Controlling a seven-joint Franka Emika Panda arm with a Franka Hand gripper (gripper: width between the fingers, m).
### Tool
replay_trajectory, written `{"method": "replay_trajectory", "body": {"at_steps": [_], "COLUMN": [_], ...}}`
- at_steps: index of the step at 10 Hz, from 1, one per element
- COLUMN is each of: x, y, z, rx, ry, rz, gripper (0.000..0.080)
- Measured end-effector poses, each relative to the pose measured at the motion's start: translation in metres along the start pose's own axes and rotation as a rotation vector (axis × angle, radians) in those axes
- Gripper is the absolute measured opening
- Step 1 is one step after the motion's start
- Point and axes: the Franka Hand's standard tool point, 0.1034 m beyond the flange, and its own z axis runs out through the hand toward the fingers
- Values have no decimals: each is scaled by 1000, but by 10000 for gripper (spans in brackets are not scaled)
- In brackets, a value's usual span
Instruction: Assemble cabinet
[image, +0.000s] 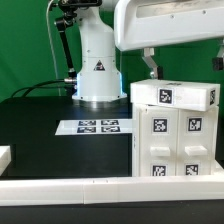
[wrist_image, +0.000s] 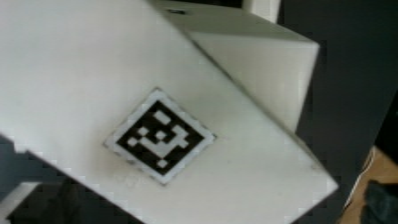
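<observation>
The white cabinet body (image: 178, 140) stands at the exterior view's right, and its front drawer blocks (image: 160, 128) carry square tags. The top slab (image: 172, 96) lies across it, slightly tilted, with tags on its front edge. My gripper (image: 150, 68) comes down from the white arm (image: 165, 25) above the slab; its two fingers show there, wide apart. In the wrist view the white slab (wrist_image: 196, 120) and one tag (wrist_image: 164, 137) fill the picture, very close. My fingers are open, not closed on the slab.
The marker board (image: 97, 127) lies flat on the black table (image: 40, 130) left of the cabinet. The white robot base (image: 98, 65) stands behind it. A white rail (image: 70, 186) runs along the front edge, with a small white block (image: 4, 155) at far left.
</observation>
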Motion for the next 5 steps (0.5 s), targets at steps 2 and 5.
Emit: {"method": "replay_trajectory", "body": {"at_steps": [2,5], "x": [-1,-5], "y": [3,8], "z": [2,6], "rx": [-16,-19], "ry": [-9,-16], "rz": [-160,-309], "gripper": [796,796]}}
